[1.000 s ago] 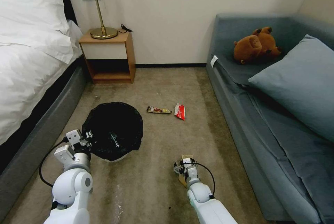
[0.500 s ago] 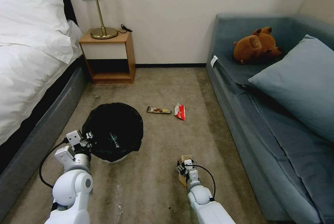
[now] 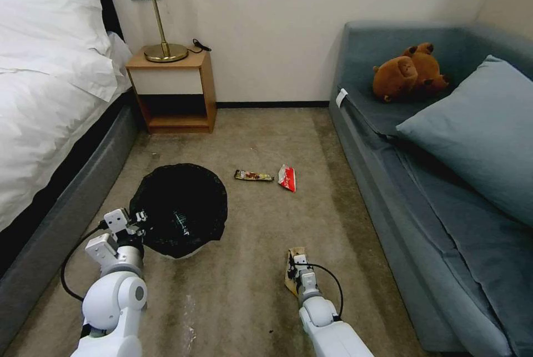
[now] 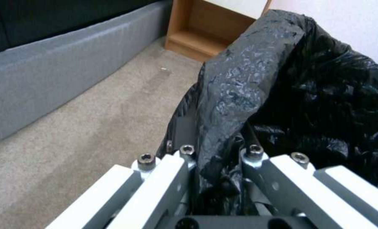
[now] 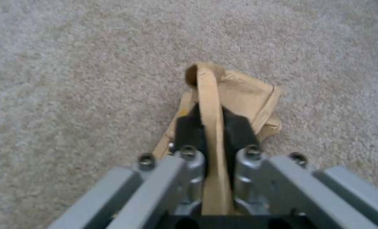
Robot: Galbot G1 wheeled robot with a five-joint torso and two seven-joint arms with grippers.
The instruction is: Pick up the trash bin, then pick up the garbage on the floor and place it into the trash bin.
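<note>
The trash bin [image 3: 180, 207], white with a black bag over its rim, is tipped toward me at the left on the carpet. My left gripper [image 3: 135, 218] is shut on its left rim; in the left wrist view the bag-covered rim [image 4: 223, 105] is pinched between the fingers [image 4: 185, 152]. My right gripper [image 3: 295, 271] is down at the floor, shut on the tan paper wrapper [image 3: 295, 254]. In the right wrist view a fold of that wrapper [image 5: 235, 92] stands between the dark pads [image 5: 187, 128]. A dark snack-bar wrapper [image 3: 254, 175] and a red-and-white packet [image 3: 287, 177] lie farther out.
A bed [image 3: 44, 101] with a grey base runs along the left. A wooden nightstand [image 3: 173, 90] with a lamp stands at the back wall. A blue-grey sofa [image 3: 388, 179] with a pillow [image 3: 477, 129] and a brown plush toy [image 3: 408, 73] lines the right.
My right gripper has sunk lower onto the tan wrapper and its fingers have closed on it. The left gripper and the bin have hardly moved.
</note>
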